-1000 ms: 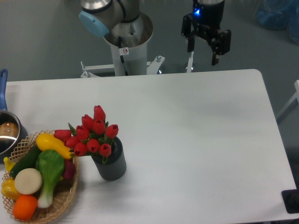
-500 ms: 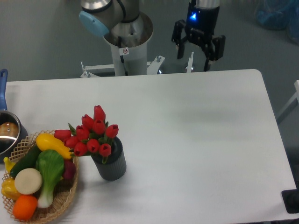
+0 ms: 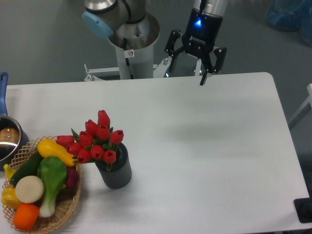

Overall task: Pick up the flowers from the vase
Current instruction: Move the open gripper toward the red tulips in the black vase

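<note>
moved left, the open gripper [image 3: 186,71] hangs far from the flowers [image 3: 95,137].

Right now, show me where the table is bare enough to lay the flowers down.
The widest bare patch is the table's right half, right of the vase, running to the far edge below the open gripper. The strip behind the flowers is free too. The near-left is crowded: basket, pot.

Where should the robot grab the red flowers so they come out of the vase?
Probably from above, with the open gripper closing its jaws around the middle of the flowers. The stems are hidden inside the vase, so only the blooms and leaves offer a hold. They lean left toward the basket, so lift straight up.
</note>
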